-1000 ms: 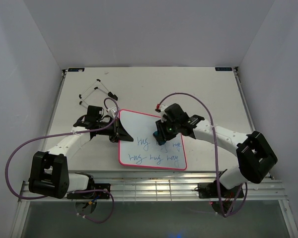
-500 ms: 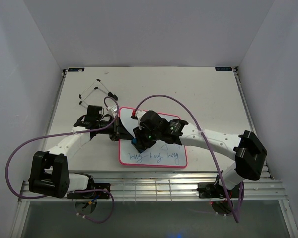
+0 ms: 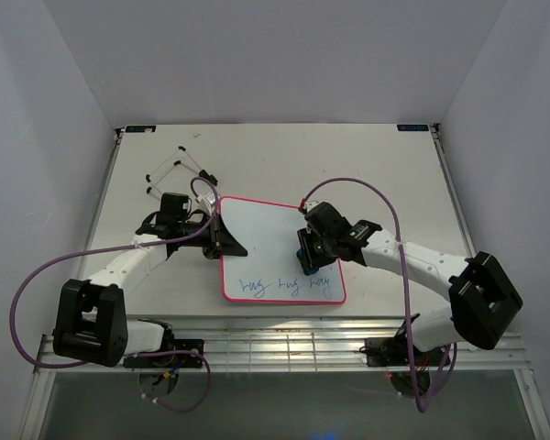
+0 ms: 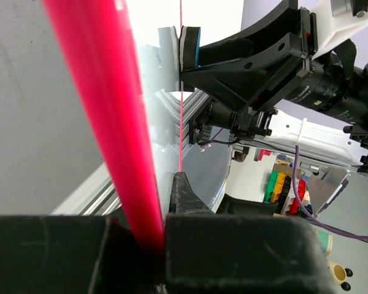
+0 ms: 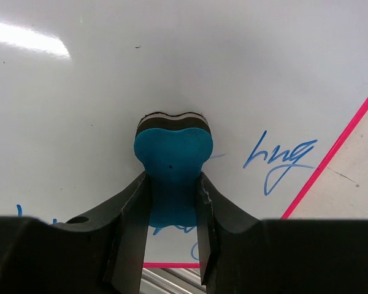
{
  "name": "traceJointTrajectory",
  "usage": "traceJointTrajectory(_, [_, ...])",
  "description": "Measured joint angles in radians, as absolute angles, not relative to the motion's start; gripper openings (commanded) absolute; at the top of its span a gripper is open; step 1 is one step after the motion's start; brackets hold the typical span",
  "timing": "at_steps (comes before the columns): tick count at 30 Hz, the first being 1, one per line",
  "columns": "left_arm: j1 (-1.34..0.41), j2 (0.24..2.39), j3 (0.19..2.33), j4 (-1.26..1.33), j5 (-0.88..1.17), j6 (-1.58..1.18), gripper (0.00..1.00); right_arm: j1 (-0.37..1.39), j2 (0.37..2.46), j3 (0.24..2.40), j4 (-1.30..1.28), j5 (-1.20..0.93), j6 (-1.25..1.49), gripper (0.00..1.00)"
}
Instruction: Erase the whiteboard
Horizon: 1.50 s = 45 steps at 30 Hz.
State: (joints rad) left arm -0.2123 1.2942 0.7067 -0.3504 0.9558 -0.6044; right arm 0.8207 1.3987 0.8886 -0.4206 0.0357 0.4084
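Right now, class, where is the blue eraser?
In the top view, the blue eraser is clamped in the right gripper over the right half of the whiteboard, above the blue writing.

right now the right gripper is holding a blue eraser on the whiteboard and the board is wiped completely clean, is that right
Not quite. The right gripper does hold the blue eraser on the whiteboard, but the board is not completely clean: a row of blue handwriting runs along its near edge. The top external view shows it, and the right wrist view shows some of it beside the eraser.
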Motion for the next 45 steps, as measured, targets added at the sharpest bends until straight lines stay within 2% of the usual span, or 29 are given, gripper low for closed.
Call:
traceJointTrajectory(5, [-0.205,1.295,0.707,-0.356,0.963,-0.607,0.0,0.886,1.485,1.019,-0.515,0.058,0.373,0.12])
traceJointTrajectory(13, [-0.199,1.305,0.707,-0.356,0.973,-0.596,0.0,1.017,1.771,1.522,-0.654,0.011,0.312,0.12])
traceJointTrajectory(17, [-0.198,1.305,0.706,-0.357,0.974,-0.591,0.0,1.028,1.841,1.64,-0.686,-0.008,0.285,0.12])
traceJointTrajectory(22, [-0.199,1.305,0.7,-0.364,0.965,-0.593,0.0,1.017,1.793,1.539,-0.605,-0.026,0.282,0.12])
traceJointTrajectory(26, [-0.202,1.303,0.7,-0.371,0.956,-0.601,0.0,0.956,1.652,1.275,-0.447,-0.07,0.287,0.12])
traceJointTrajectory(29, [-0.201,1.294,0.7,-0.385,0.944,-0.618,0.0,0.834,1.527,1.026,-0.346,-0.125,0.295,0.13])
traceJointTrajectory(34, [-0.187,1.27,0.7,-0.397,0.939,-0.638,0.0,0.555,1.433,0.757,-0.297,-0.168,0.29,0.13])
traceJointTrajectory(38, [-0.175,1.264,0.7,-0.403,0.942,-0.638,0.0,0.472,1.465,0.746,-0.307,-0.196,0.278,0.12])
traceJointTrajectory(45, [-0.148,1.261,0.7,-0.419,0.952,-0.622,0.0,0.636,1.508,0.871,-0.359,-0.133,0.247,0.12])
